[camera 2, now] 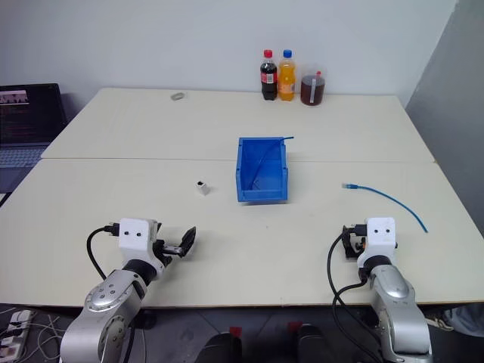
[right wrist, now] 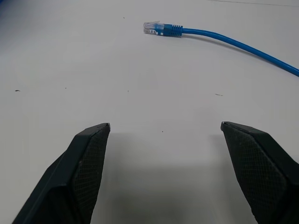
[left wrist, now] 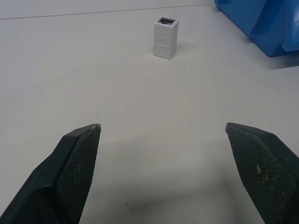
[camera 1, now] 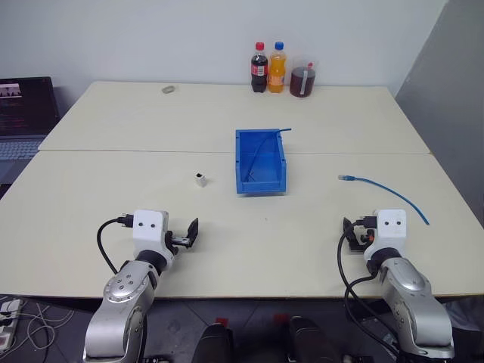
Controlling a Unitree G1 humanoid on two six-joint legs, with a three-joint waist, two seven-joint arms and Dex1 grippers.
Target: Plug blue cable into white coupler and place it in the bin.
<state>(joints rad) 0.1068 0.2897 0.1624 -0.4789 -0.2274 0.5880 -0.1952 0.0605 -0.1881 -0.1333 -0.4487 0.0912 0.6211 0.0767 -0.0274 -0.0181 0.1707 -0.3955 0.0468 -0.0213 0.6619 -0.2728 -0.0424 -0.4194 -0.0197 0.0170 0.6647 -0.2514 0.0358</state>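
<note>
The blue cable (camera 1: pixel 389 191) lies curved on the table's right side, its clear plug (right wrist: pixel 152 28) pointing toward the middle. My right gripper (right wrist: pixel 165 124) hovers open just short of that plug, with nothing between its fingers. The white coupler (camera 1: pixel 200 179) stands upright, socket up, left of the bin (camera 1: pixel 281 162). My left gripper (left wrist: pixel 162 127) is open and empty, some way in front of the coupler (left wrist: pixel 166 38). The bright blue bin sits at the table's centre with its low lip toward me.
A second thin blue cable (camera 1: pixel 266 144) lies inside the bin and hangs over its far right corner. Two bottles (camera 1: pixel 268 68) and a jar of dark liquid (camera 1: pixel 302 80) stand at the back edge. A laptop (camera 1: pixel 26 113) sits far left. A small ring (camera 1: pixel 168 89) lies back left.
</note>
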